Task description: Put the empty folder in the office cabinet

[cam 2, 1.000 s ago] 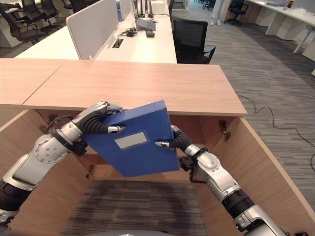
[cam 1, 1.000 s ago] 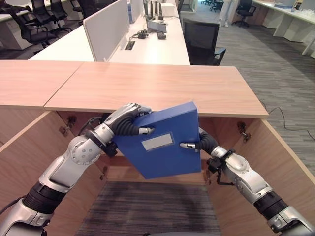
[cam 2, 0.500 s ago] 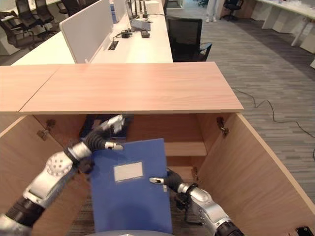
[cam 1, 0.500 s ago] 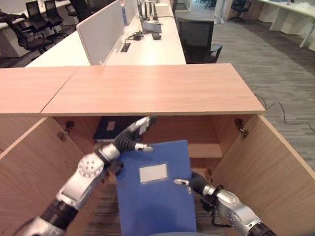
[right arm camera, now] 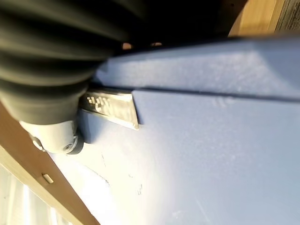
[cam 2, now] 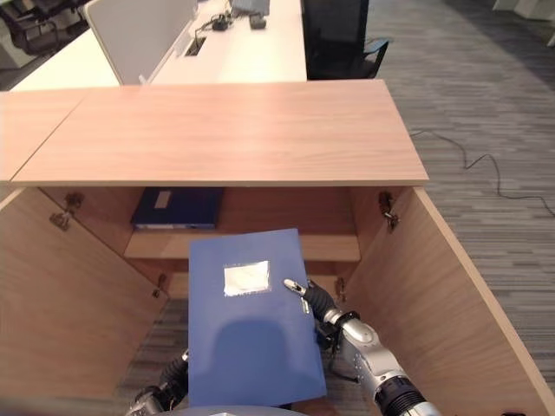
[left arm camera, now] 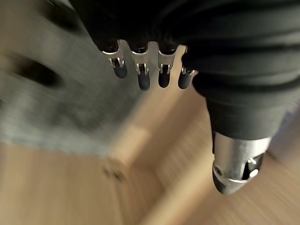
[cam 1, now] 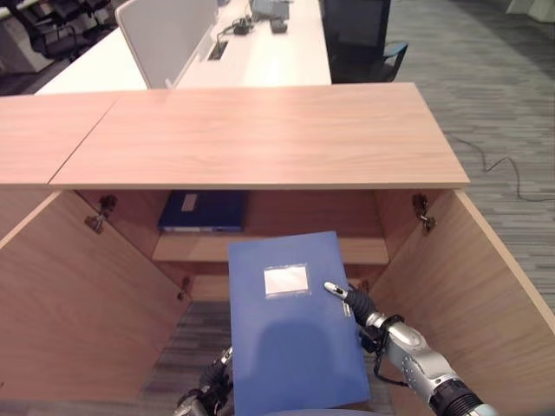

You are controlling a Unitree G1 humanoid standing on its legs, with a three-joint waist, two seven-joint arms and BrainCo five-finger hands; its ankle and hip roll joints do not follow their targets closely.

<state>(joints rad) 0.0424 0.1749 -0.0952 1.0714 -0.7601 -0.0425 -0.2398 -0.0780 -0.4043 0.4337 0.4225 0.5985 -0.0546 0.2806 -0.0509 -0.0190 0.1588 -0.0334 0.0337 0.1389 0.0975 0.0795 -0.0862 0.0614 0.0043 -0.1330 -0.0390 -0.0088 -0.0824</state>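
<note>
Nearest the camera, the flat blue rectangular folder with a white label [cam 1: 290, 334] is being held upright in front of the open wooden cabinet [cam 1: 260, 139], its labelled face toward the head camera and its top edge reaching up to about the level of the lower shelf. The right hand [cam 1: 349, 299] is gripping the folder's right edge — the thumb is lying across the front cover just right of the label, and the right wrist view is showing the thumb pressed on the blue cover [right arm camera: 211, 154] while the fingers are passing behind it, out of sight. The left hand [cam 1: 212, 381] is sitting low at the folder's lower left corner, beside it; in the left wrist view its fingers [left arm camera: 143, 77] are hanging straight and relaxed, holding nothing, with grey carpet and wood beyond them.

Both light wooden cabinet doors [cam 1: 78, 295] are standing swung open toward the camera, one on each side of the folder. Behind the folder, the pale wooden shelf [cam 1: 195, 247] is crossing the cabinet's interior, and a dark blue folder with a white label [cam 1: 202, 211] is lying flat on the left part of it, against the back.

Past the cabinet's wooden top, a long white desk [cam 1: 260, 56] with a white divider panel [cam 1: 165, 35] is running away — a black office chair [cam 1: 360, 39] is standing at its right side on the grey carpet.
</note>
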